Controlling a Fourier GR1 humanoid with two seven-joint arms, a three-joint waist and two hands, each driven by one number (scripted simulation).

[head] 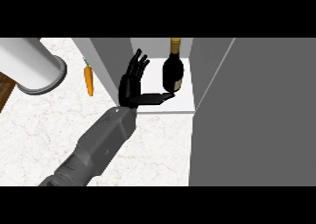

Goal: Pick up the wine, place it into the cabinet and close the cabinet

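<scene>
A dark wine bottle [173, 72] with a tan top stands inside the open grey cabinet, on its white floor [176, 107]. My left hand [130, 85] is at the cabinet's mouth, just left of the bottle. Its fingers are straight and point up along the cabinet's left wall [111, 65]. The thumb [159, 96] sticks out to the right and its tip reaches the bottle's base. The hand is open and is not curled round the bottle. The cabinet door [263, 113] stands open as a big grey panel at the right. No right hand shows.
An orange carrot [89, 81] lies on the marble counter [43, 131] left of the cabinet. A large white round vessel [27, 65] sits at the upper left. A brown wooden strip [0, 94] runs along the left edge.
</scene>
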